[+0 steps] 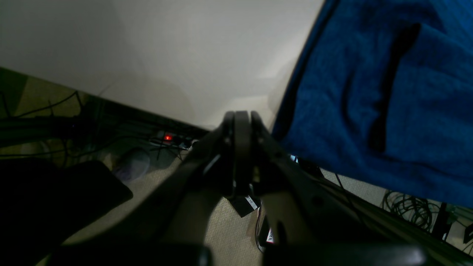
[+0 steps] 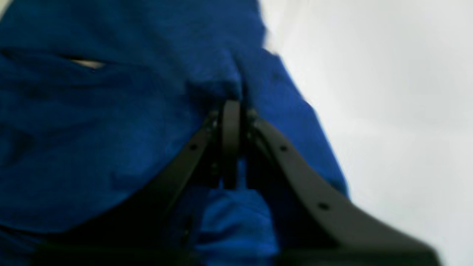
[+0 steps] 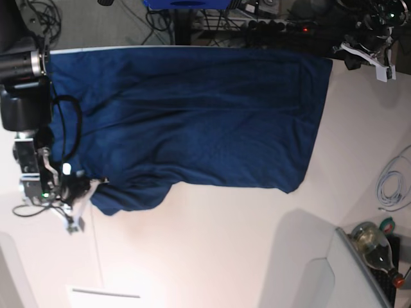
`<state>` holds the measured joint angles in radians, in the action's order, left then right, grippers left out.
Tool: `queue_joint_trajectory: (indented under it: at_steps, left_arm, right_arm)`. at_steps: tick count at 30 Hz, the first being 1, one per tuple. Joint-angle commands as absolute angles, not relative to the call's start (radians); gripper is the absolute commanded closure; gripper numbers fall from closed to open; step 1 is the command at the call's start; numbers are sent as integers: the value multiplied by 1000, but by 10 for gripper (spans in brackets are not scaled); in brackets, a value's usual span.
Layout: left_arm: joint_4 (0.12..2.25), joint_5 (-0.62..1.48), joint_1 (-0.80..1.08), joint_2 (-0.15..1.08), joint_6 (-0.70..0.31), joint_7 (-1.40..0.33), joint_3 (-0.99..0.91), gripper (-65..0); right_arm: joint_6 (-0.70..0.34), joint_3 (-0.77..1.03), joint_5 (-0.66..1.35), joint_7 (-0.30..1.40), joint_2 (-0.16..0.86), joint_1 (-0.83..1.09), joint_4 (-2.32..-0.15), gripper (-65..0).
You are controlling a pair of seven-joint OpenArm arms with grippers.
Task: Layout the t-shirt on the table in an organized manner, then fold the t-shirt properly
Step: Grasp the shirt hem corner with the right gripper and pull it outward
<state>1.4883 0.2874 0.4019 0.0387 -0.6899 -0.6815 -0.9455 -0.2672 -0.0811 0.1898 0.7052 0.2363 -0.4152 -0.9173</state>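
A: How does the t-shirt (image 3: 192, 115) look?

B: Dark navy, plain, spread wide across the white worktop (image 3: 225, 244). It is mostly flat, with long shallow creases running through the body and a bunched, rounded lobe at one corner.

A: Where is it relative to the fingers?

B: The right gripper (image 2: 231, 107) sits right at that bunched corner. In the right wrist view its fingers (image 2: 231, 144) stand close together with blue cloth all round the tips, but the picture is blurred and I cannot tell whether they pinch the fabric. The left gripper (image 1: 240, 116) is just beside the opposite corner of the shirt; its fingers (image 1: 242, 147) are pressed together on nothing, with the cloth edge close by and not touching.

A: Edges and room?

B: One long side of the shirt runs along the worktop's far edge, and in the left wrist view a part hangs over it. The near half of the worktop is bare.
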Motion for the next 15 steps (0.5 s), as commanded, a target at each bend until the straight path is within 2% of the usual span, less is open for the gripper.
queue_joint_trajectory:
  at_steps: [1,4,5,6,8,11,15]
  left_arm:
    - [1506,298,406,51,-698,-665,-951,0]
    - [1504,297,406,51,-698,-665,-951,0]
    - [1506,295,406,51,-698,-665,-951,0]
    - [1506,295,406,51,-698,-665,-951,0]
    - [1506,297,406,51,-698,-665,-951,0]
    - [1506,295,406,51,-698,-665,-951,0]
    - [1508,297,406,51,-698,-665,-951,0]
  right_arm:
    - [-229,-74,193,708,246,-446,-944,-122]
    - [-199,-74,193,751,246,-418,-1035,-327]
    - [-199,-74,193,753,246,-400,-1093,-386]
    - [-199,-74,193,754,245,-384,-1142,-417]
    - [-200,-88,193,756,236,-369,-1231,-428]
    - [-246,-228,193,750,209,-403,-1245,-431]
    - [-266,-377,194,696,140,-496,-1059,-431]
